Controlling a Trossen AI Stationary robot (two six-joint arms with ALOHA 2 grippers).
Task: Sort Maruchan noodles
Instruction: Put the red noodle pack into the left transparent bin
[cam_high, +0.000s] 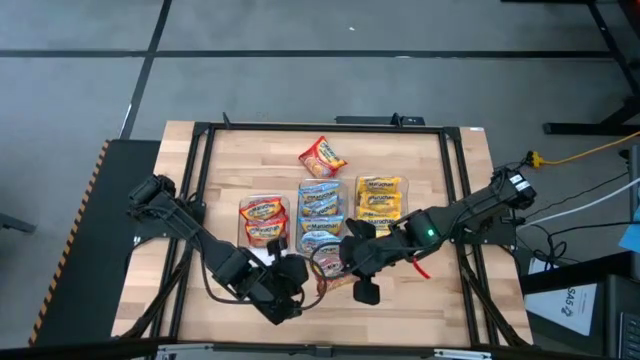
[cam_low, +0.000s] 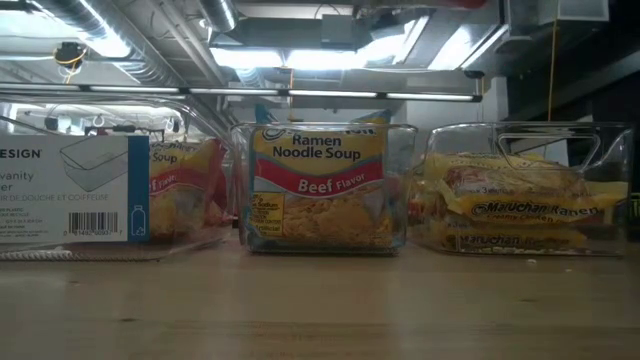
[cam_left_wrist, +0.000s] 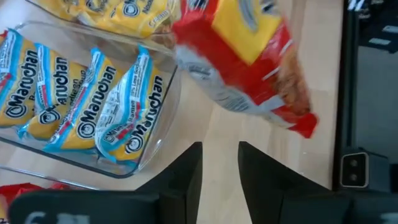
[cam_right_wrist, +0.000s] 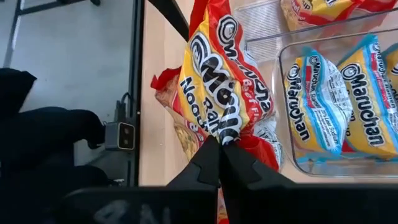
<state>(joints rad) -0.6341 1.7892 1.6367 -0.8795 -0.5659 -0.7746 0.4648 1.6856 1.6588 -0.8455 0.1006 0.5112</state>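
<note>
While I look down from above, my right gripper (cam_high: 352, 268) and left gripper (cam_high: 290, 285) sit near each other just short of the blue-packet bin (cam_high: 320, 215). Past my right fingers (cam_right_wrist: 208, 163), clamped together, hangs a red Maruchan packet (cam_right_wrist: 221, 93), that bin beside it. Past my left fingers (cam_left_wrist: 186, 177), slightly apart and empty, the same packet hangs just ahead.

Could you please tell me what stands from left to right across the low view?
White-labelled bin of red packets → beef packet bin → bin of yellow packets.
</note>
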